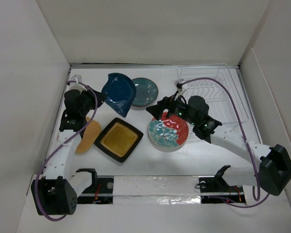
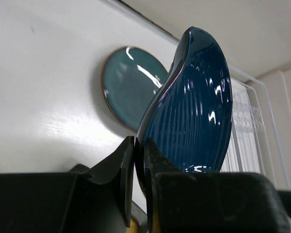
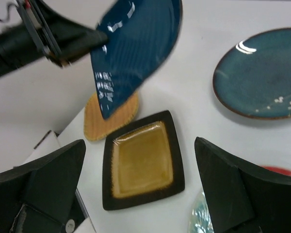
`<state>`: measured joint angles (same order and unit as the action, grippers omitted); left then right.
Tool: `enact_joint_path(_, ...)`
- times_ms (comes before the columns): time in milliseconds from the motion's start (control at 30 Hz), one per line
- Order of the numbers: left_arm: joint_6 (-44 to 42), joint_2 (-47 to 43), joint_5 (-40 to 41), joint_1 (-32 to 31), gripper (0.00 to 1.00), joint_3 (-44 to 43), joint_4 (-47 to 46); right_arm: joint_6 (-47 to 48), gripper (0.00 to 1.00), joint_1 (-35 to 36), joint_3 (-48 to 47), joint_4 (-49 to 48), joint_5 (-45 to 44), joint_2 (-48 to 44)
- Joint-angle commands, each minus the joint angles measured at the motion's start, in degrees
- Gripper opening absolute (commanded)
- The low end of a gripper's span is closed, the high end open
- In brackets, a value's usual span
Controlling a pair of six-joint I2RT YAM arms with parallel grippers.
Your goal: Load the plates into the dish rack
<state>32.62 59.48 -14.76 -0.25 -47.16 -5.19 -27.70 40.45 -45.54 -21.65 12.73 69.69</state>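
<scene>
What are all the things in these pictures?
dark blue plate: one, dark blue, held up by the left gripper
teal plate: one, glossy teal, flat, far middle
marbled plate: one, red-teal-white, flat, right of centre
square plate: one, mustard with black rim, flat, centre
tan plate: one, tan-orange, flat, left
dish rack: one, white wire, far right corner
left gripper: one, black, shut on dark blue plate
right gripper: one, black, open, beside marbled plate
</scene>
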Motion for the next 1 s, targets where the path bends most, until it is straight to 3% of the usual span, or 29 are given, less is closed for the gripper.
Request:
enact_joint_path(0,6.7,-3.9,-9.5,0.3,0.00,1.0,-11.1,0.2,1.00,-0.4,-6.0,0.6,0.0,2.6)
enact_joint_path(433,8.1,-8.9,-18.5,-0.8,0.00,5.2,-14.1,-4.6,0.99,-2.9,-18.3,-3.4,9.7,20.9)
enact_joint_path(633,7.1,-8.9,-17.8,-0.8,0.00,6.9,-14.2,-4.9,0.98,-2.9,-18.4,-6.2,12.8,21.9)
enact_joint_path(967,9.9,-8.8,-18.6,-0.8,0.00,5.9,-17.7,-2.7,0.98,-2.4,-8.7,2.4,1.3,14.1)
